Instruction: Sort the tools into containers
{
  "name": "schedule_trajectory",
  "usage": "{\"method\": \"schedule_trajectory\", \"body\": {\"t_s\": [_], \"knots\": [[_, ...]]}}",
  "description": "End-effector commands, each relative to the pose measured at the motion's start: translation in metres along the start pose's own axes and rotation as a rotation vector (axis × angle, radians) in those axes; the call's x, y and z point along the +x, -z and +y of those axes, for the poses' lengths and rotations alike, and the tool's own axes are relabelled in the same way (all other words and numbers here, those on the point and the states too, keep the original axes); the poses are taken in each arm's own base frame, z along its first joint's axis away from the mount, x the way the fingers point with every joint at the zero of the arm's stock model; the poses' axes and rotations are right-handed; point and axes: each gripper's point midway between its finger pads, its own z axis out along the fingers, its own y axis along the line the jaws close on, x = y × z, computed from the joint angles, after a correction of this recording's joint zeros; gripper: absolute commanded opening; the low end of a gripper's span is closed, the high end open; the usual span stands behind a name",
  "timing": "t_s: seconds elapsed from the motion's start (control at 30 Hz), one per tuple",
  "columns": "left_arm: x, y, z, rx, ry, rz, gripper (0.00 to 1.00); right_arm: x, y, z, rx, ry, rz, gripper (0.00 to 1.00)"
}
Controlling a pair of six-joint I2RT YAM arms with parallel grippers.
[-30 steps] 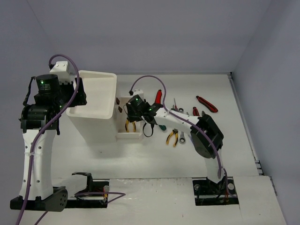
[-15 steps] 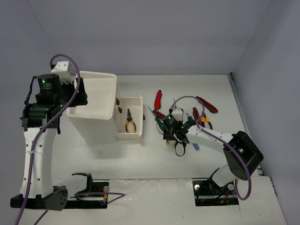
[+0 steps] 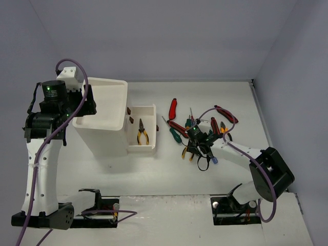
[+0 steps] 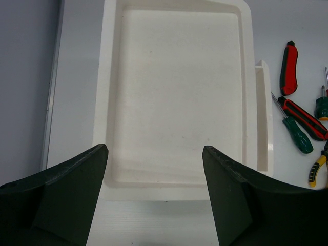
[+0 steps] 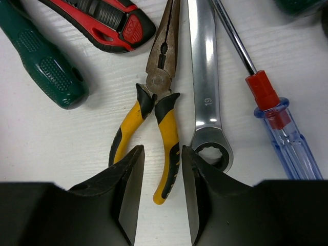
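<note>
The yellow-and-black-handled long-nose pliers lie flat on the white table, long axis running straight away from the right pincer, nose pointing off from it and handles splayed toward it, beside and parallel to the silver ring wrench. That pincer stands narrowly open, gripping nothing, with only one handle between its fingers, so closing here may pinch a single leg and let the pliers hinge open, swing or slip, and its right finger may nudge the wrench. The left pincer hangs wide open and empty above the white box's shallow tray top.
</note>
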Motion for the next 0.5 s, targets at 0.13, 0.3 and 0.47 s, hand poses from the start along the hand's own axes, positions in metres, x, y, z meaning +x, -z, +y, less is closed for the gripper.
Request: {"method": "schedule_trajectory", "body": {"t_s": [0.13, 0.3, 0.47], "knots": [[-0.016, 0.006, -0.004, 0.017, 0.005, -0.063, 0.71, 0.000, -0.012, 0.005, 0.018, -0.006, 0.015, 0.31], [-0.016, 0.005, -0.004, 0.015, 0.003, -0.060, 0.71, 0.003, -0.013, -0.001, 0.034, 0.020, 0.011, 0.21], [-0.018, 0.004, -0.004, 0.015, 0.005, -0.062, 0.71, -0.014, 0.002, -0.002, 0.021, 0.034, -0.060, 0.00]]}}
